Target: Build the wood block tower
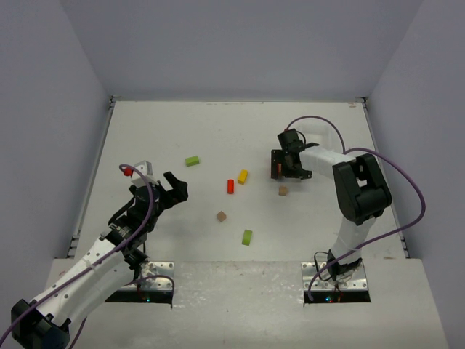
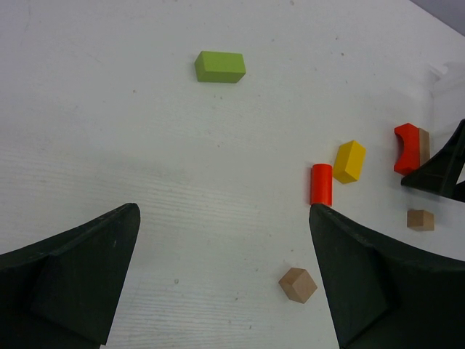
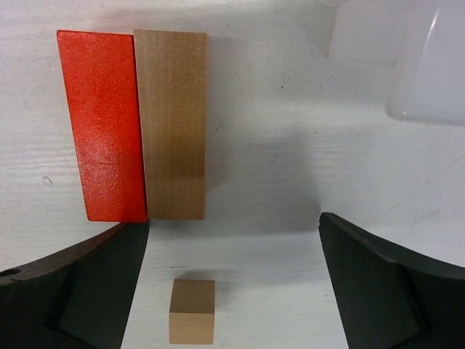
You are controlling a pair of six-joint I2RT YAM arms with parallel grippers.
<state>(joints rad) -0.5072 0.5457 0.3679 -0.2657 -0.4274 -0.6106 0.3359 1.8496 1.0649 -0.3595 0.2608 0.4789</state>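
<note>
The wood blocks lie scattered on the white table, and no stack shows. In the top view there are a lime green block (image 1: 192, 161), a yellow block (image 1: 243, 175), a red cylinder (image 1: 230, 186), two brown cubes (image 1: 221, 216) (image 1: 283, 190) and a second green block (image 1: 247, 237). My left gripper (image 1: 171, 190) is open and empty at the left; its wrist view shows a brown cube (image 2: 298, 284) near its right finger. My right gripper (image 1: 287, 166) is open and empty. A red bar (image 3: 103, 123) and a brown bar (image 3: 171, 123) lie side by side just ahead of it, with a brown cube (image 3: 192, 310) between its fingers.
A white tray (image 3: 436, 65) sits at the upper right of the right wrist view, close to the right gripper. Grey walls enclose the table on three sides. The left wrist view shows the right gripper (image 2: 443, 167) beside the red piece (image 2: 407, 148).
</note>
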